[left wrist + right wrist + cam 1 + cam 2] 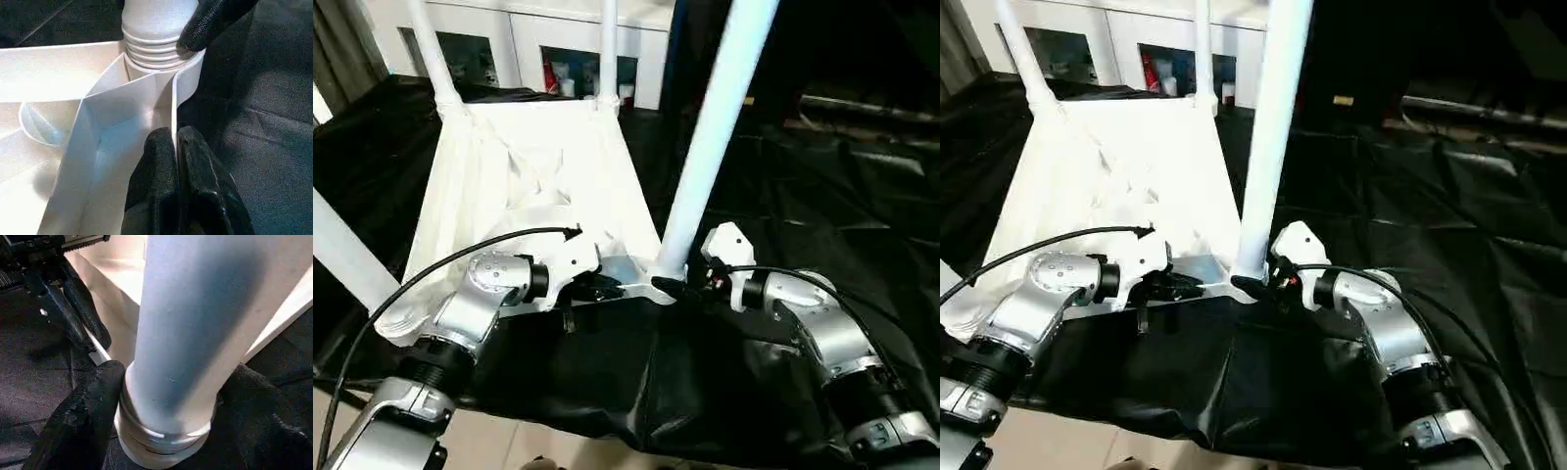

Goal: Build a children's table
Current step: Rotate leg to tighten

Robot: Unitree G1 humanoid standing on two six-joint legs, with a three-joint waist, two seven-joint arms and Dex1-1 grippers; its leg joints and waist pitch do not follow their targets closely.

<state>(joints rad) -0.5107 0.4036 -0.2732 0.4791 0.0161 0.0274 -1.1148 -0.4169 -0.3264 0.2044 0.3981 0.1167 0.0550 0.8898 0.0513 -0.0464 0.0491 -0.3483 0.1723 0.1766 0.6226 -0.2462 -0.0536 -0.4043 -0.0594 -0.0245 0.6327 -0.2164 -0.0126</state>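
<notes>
The children's table top (524,166) lies upside down on black cloth, its ribbed underside facing up. Three legs stand in its corners: far left (435,54), far right (607,44) and near left (347,255). A fourth leg (715,127) stands in the near right corner socket (156,58). My left gripper (176,147) is shut on the top's thin rim beside that socket. My right gripper (171,391) holds the base of the fourth leg, with a black finger (83,411) pressed on each side just above the ringed collar.
Black cloth (783,176) covers the work surface and hangs over its near edge, with pale floor (509,446) below. White cabinets (509,39) stand behind the table. A black cable (431,269) arcs over my left forearm.
</notes>
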